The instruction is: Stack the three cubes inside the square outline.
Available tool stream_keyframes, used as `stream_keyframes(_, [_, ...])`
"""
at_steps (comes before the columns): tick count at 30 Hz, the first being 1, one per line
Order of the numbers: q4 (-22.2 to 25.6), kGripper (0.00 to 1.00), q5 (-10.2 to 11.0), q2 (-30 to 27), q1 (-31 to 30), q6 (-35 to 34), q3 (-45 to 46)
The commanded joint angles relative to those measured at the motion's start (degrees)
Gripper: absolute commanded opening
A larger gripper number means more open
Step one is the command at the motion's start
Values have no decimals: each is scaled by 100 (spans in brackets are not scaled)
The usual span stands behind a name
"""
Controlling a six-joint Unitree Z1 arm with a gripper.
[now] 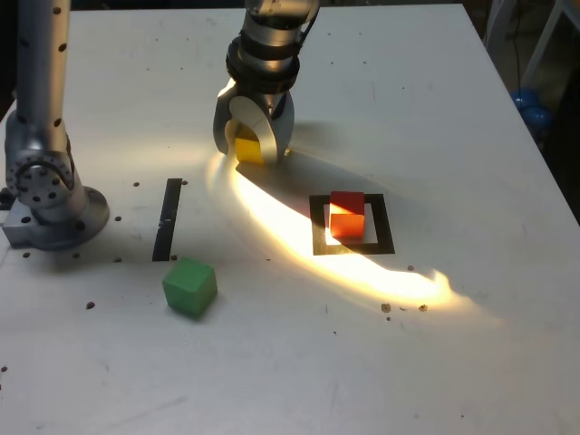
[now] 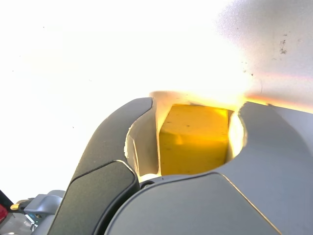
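The white worktop (image 1: pixel 272 362) is extending beyond the black tape strip (image 1: pixel 168 220) and the solid green cube (image 1: pixel 190 287), leaving open surface toward the exterior view's bottom. The square black tape outline (image 1: pixel 385 225) is containing the solid red cube (image 1: pixel 347 216). The solid yellow cube (image 1: pixel 249 147) (image 2: pixel 194 139) is sitting between the fingers of the grey claw (image 1: pixel 258 149); whether they are gripping it, one cannot tell.

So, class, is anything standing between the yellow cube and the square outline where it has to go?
Nothing visible stands on the tabletop between the yellow cube and the black square outline. However, the red cube already sits inside the outline, so the yellow one would probably need to go on top.
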Motion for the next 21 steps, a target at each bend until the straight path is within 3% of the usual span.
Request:
stream_keyframes(1, [44,38,-11,-3,-28,-27,-37])
stream_keyframes(5, [264,38,-5,-73,-173,-159,-219])
stream_keyframes(10, [883,38,-18,-175,-509,-455,-765])
stream_keyframes(21, [2342,38,-536,35,-1270,-1631,-2437])
